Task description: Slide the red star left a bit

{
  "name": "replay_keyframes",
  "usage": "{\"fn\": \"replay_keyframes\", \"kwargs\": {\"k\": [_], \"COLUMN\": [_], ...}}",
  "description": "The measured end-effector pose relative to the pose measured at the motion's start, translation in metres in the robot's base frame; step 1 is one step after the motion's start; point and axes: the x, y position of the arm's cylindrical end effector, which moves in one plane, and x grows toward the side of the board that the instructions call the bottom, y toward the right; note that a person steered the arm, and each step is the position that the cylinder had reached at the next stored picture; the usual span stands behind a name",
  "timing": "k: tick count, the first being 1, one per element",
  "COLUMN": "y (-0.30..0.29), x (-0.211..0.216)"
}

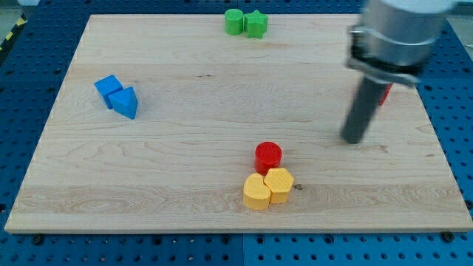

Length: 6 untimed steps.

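The red star (pixel 385 93) shows only as a small red sliver at the view's right, mostly hidden behind the arm. My tip (pixel 353 140) rests on the wooden board (pixel 199 111), just below and left of that sliver. A red cylinder (pixel 268 155) stands left of the tip, near the board's lower middle.
A yellow heart-shaped block (pixel 256 193) and a yellow hexagon (pixel 279 184) touch each other just below the red cylinder. A blue cube (pixel 109 88) and a blue triangle (pixel 126 103) sit at the left. Two green blocks (pixel 234 21) (pixel 256 24) sit at the top edge.
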Motion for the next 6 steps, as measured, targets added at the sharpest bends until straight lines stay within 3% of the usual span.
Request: {"fn": "replay_keyframes", "kwargs": {"k": [1, 2, 5, 6], "y": [0.077, 0.1, -0.019, -0.019], "x": [-0.014, -0.051, -0.115, -0.144]}}
